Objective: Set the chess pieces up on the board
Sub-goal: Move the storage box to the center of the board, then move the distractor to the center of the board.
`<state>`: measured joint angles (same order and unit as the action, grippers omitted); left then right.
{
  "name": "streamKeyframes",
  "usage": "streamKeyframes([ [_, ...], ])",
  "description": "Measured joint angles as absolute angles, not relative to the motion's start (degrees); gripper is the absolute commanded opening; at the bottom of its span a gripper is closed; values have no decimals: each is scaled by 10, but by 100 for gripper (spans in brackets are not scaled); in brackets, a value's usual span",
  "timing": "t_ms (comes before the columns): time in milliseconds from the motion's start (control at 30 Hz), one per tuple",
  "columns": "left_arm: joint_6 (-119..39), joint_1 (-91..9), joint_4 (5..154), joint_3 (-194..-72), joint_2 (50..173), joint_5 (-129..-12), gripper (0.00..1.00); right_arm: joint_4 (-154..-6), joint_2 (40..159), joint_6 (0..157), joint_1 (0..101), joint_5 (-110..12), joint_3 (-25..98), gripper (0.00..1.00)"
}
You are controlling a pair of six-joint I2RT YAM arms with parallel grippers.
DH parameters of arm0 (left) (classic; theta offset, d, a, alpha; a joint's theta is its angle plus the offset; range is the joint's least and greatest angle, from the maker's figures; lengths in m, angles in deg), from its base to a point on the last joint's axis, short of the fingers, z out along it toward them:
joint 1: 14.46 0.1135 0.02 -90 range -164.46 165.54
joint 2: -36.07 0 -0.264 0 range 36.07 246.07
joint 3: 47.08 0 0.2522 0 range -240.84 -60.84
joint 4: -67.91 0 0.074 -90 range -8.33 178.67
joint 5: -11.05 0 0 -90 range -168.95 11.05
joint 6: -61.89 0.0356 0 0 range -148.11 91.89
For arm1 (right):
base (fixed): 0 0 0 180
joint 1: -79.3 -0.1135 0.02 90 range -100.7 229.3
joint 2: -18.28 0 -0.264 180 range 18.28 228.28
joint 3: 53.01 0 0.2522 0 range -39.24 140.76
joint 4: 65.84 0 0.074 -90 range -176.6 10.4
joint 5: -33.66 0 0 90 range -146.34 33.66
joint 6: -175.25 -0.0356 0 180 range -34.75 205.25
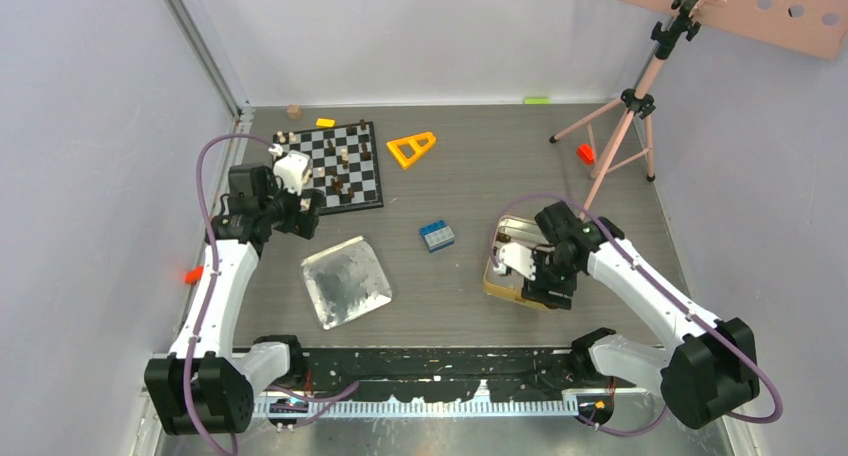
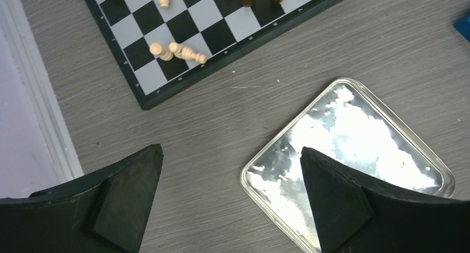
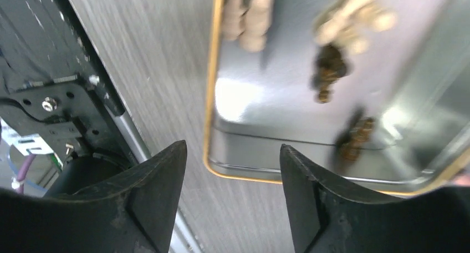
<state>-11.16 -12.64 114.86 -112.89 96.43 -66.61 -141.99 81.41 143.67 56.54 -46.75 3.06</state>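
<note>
Right tool (image 3: pixel 231 153) hung released, empty, over tin (image 3: pixel 213 125) rim; chess pieces (image 3: pixel 330 70) lay inside at 1 o'clock. Left tool (image 2: pixel 231 153) released too, board (image 2: pixel 219 36) at 12 o'clock.

The board (image 1: pixel 362 181) lies at the far left of the worktop (image 1: pixel 480 186), with chess pieces (image 1: pixel 343 156) scattered on it. The left pincer (image 1: pixel 305 216) hangs by its near edge. A silver tray (image 1: pixel 345 281), a blue brick (image 1: pixel 437 236) and an orange triangle (image 1: pixel 411 148) lie apart. The right pincer (image 1: pixel 550 291) hangs over a gold-rimmed tin (image 1: pixel 503 226).
</note>
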Motion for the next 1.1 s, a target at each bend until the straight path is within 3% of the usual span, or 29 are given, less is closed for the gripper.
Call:
streamKeyframes([
  [267, -76, -150, 1193, -1144, 998, -659, 98, -1411, 843, 1346, 547, -370, 186, 73],
  [567, -49, -404, 1173, -1134, 1087, -664, 99, -1321, 895, 1221, 534, -325, 224, 68],
  [833, -55, -561, 1142, -1160, 1272, -716, 83, -1276, 866, 1153, 551, -351, 214, 67],
  [1100, -54, -587, 1137, -1170, 1311, -745, 76, -1273, 835, 1137, 561, -363, 198, 67],
])
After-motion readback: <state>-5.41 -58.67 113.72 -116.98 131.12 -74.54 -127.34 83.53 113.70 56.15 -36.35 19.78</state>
